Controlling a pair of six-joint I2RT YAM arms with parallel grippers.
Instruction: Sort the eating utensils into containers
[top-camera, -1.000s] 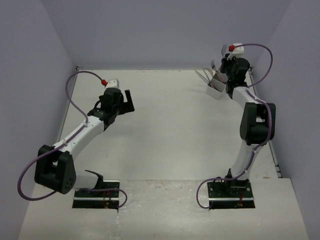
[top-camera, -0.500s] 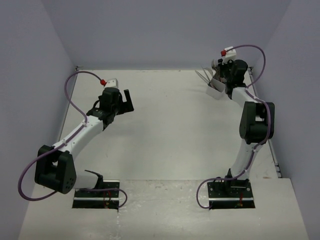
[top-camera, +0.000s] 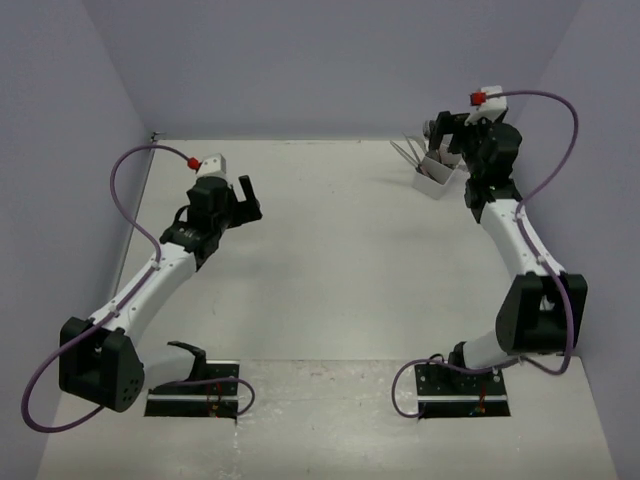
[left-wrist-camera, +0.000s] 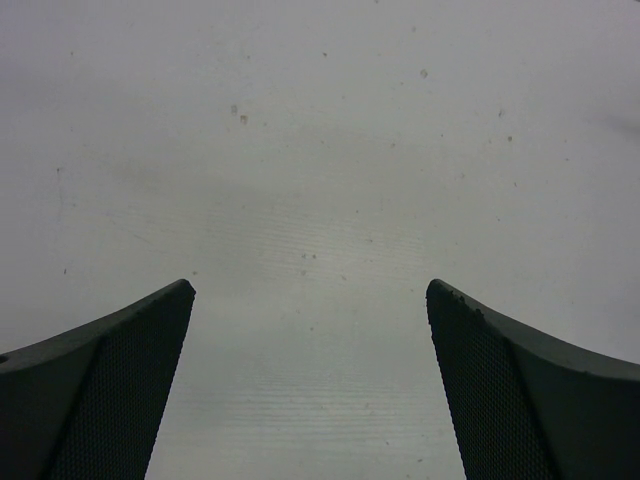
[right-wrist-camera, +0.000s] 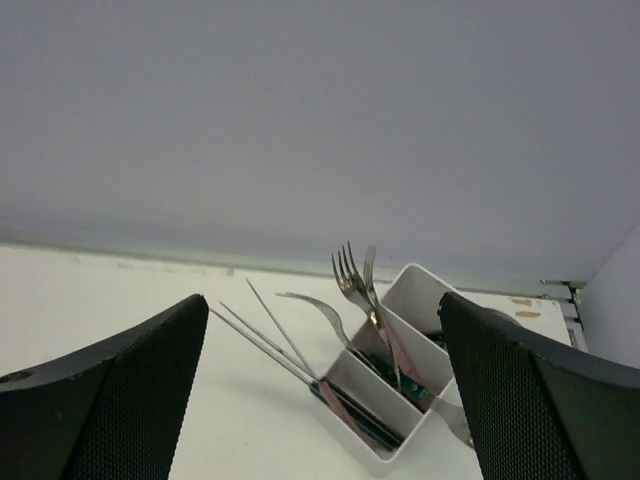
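The white divided container (top-camera: 436, 178) stands at the far right of the table, and the eating utensils (top-camera: 408, 150) lean out of it to the left. In the right wrist view two forks (right-wrist-camera: 350, 272) rise from the container's (right-wrist-camera: 421, 296) middle compartment. Thin chopsticks slant out of the nearest one. My right gripper (top-camera: 443, 135) hangs open above and in front of the container, and its jaws (right-wrist-camera: 322, 300) hold nothing. My left gripper (top-camera: 248, 195) is open over bare table (left-wrist-camera: 320, 150) at the left, with nothing between its fingers (left-wrist-camera: 120, 370).
The back wall (top-camera: 320, 60) runs close behind the container, and the right wall (top-camera: 600, 150) stands near my right arm. Both arm bases sit at the near table edge (top-camera: 330, 365).
My right gripper has gone from shut to wide open above the container, and that arm's elbow has swung down and right. The left arm has shifted slightly left, still open.
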